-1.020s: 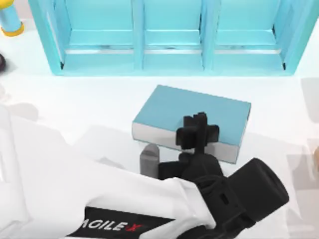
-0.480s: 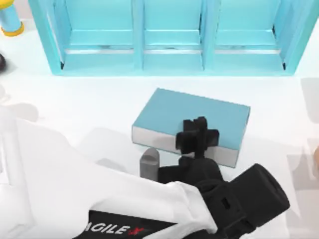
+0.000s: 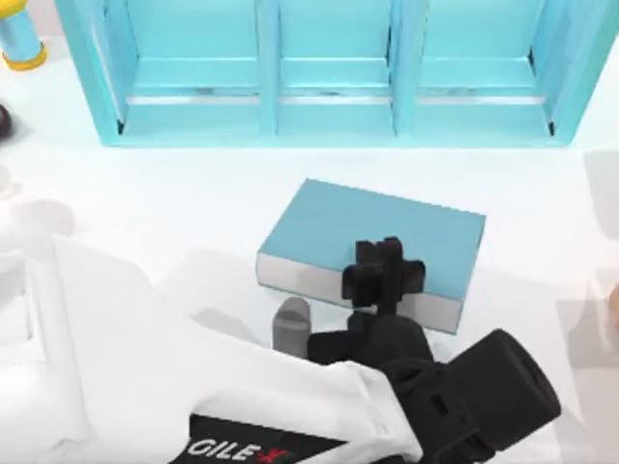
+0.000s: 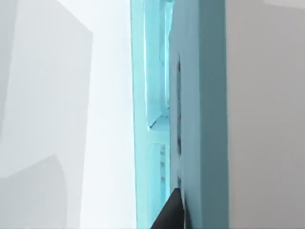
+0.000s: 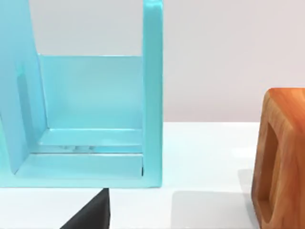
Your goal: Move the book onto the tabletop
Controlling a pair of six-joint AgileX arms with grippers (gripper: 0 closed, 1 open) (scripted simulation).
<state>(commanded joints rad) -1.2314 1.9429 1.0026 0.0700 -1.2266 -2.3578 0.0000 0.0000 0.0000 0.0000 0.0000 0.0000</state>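
Light-blue covers mark the book point(image 3: 372, 244), which is seen out of the turquoise shelf unit point(image 3: 329, 72) and over the white tabletop point(image 3: 193, 193), just near of the middle compartment. It is clasped at its near long edge by the left gripper point(image 3: 384, 275), whose black fingers are closed across the cover and the pale page edges. Whether the book already rests on the surface cannot be told; its shadow suggests it is close. The lowering is best done slowly and level, so that the whole underside is set down at once, and the grasp is best released only when the weight is borne by the table. A small grey part of the left arm is seen just near-left of the book. A wooden frame point(image 5: 279, 157) lies at the right, well apart. The right gripper point(image 5: 90, 212) is parked at the right; its fingers' state cannot be told.
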